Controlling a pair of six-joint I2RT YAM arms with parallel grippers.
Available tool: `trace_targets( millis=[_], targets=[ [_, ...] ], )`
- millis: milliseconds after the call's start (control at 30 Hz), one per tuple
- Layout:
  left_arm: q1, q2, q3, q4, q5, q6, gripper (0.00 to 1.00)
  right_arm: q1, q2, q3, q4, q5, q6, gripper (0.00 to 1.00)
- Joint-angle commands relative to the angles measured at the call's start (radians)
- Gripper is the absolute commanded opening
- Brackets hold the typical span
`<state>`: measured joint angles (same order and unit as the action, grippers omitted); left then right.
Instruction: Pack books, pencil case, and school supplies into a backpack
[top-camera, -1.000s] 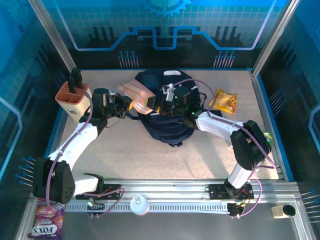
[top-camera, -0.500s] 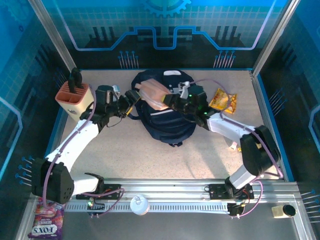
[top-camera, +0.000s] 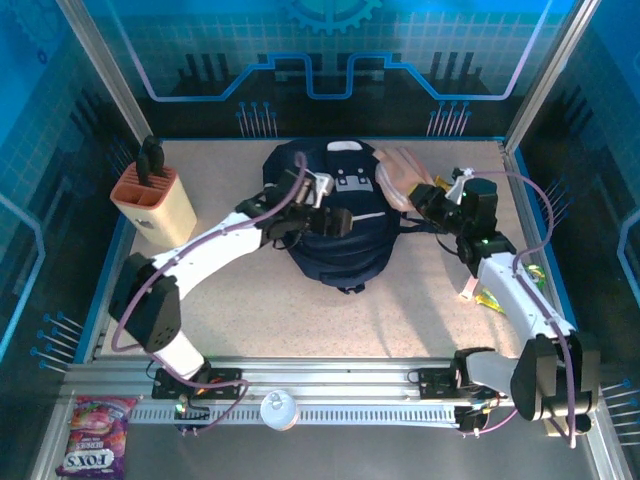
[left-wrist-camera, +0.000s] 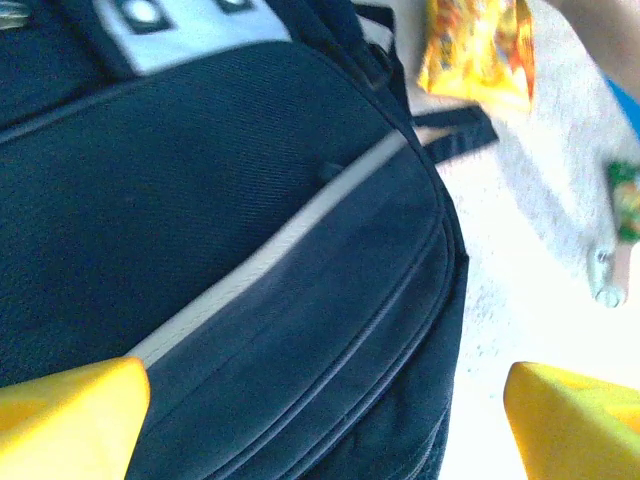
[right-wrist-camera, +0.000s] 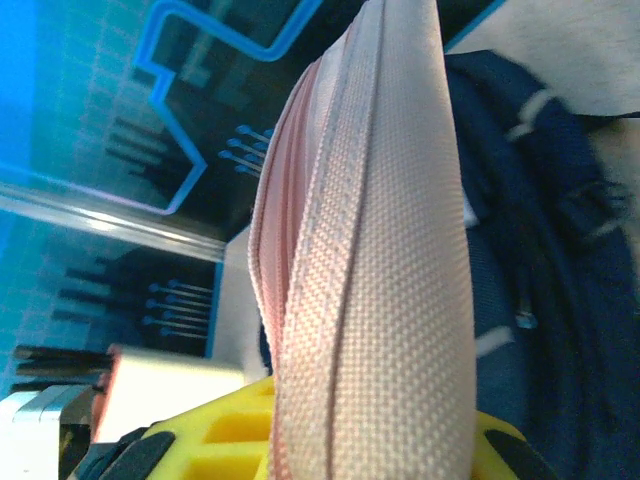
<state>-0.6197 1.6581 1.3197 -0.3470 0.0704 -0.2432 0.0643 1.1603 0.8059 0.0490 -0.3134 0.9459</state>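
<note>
Leftmost, our left gripper (left-wrist-camera: 320, 425) hovers spread wide and empty over the navy woven backpack (top-camera: 340, 245), which lies flat mid-table with its long axis near to far and its grey patch at the far end. Rightward, our right gripper (top-camera: 428, 198) is clamped on the pale pink, coarse-weave pencil case (right-wrist-camera: 370, 280), which points far-left beside the backpack's far right corner.

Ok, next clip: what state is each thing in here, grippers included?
left gripper: open, empty, over the backpack.
right gripper: shut on the pencil case.
pencil case: held clear of the table, zip looks closed.
backpack: lying flat, front zips look closed.
knife block: standing, black handles in.
snack bag: lying flat on the table.
</note>
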Motion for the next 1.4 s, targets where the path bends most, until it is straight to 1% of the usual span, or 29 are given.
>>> trace_targets(
  millis=[0, 67, 200, 267, 467, 533, 633, 733, 800, 933, 1067, 1167, 1267, 1367],
  targets=[
    [-0.04, 0.077, 0.102, -0.097, -0.031, 0.278, 0.91, -0.054, -0.058, -0.024, -0.107, 0.008, -0.049, 0.1],
    [-0.06, 0.143, 0.168, -0.162, -0.029, 0.363, 0.89, -0.077, -0.086, -0.029, -0.14, 0.014, -0.06, 0.11],
    [-0.085, 0.248, 0.278, -0.254, -0.059, 0.476, 0.84, -0.114, -0.126, -0.037, -0.176, 0.019, -0.066, 0.1],
    [-0.091, 0.297, 0.332, -0.306, -0.071, 0.527, 0.79, -0.122, -0.132, -0.037, -0.185, 0.017, -0.067, 0.11],
    [-0.099, 0.406, 0.453, -0.415, -0.145, 0.607, 0.66, -0.132, -0.131, -0.027, -0.196, 0.011, -0.061, 0.1],
    [-0.102, 0.43, 0.475, -0.436, -0.17, 0.62, 0.64, -0.133, -0.134, -0.026, -0.198, 0.012, -0.056, 0.11],
    [-0.103, 0.456, 0.496, -0.449, -0.209, 0.628, 0.63, -0.133, -0.14, -0.026, -0.204, 0.016, -0.052, 0.11],
    [-0.105, 0.471, 0.513, -0.447, -0.249, 0.621, 0.56, -0.133, -0.147, -0.023, -0.216, 0.025, -0.051, 0.11],
    [-0.107, 0.473, 0.513, -0.434, -0.278, 0.611, 0.48, -0.135, -0.153, -0.019, -0.227, 0.033, -0.053, 0.11],
    [-0.106, 0.449, 0.514, -0.404, -0.318, 0.578, 0.27, -0.14, -0.176, -0.003, -0.268, 0.054, -0.067, 0.1],
    [-0.104, 0.401, 0.513, -0.386, -0.298, 0.537, 0.21, -0.154, -0.213, 0.011, -0.329, 0.086, -0.074, 0.11],
    [-0.103, 0.368, 0.509, -0.351, -0.286, 0.507, 0.13, -0.156, -0.25, 0.019, -0.4, 0.146, -0.078, 0.11],
    [-0.095, 0.344, 0.514, -0.316, -0.279, 0.474, 0.01, -0.156, -0.281, 0.021, -0.469, 0.187, -0.071, 0.12],
    [-0.087, 0.321, 0.523, -0.281, -0.274, 0.435, 0.0, -0.156, -0.298, 0.023, -0.526, 0.183, -0.057, 0.12]
  ],
)
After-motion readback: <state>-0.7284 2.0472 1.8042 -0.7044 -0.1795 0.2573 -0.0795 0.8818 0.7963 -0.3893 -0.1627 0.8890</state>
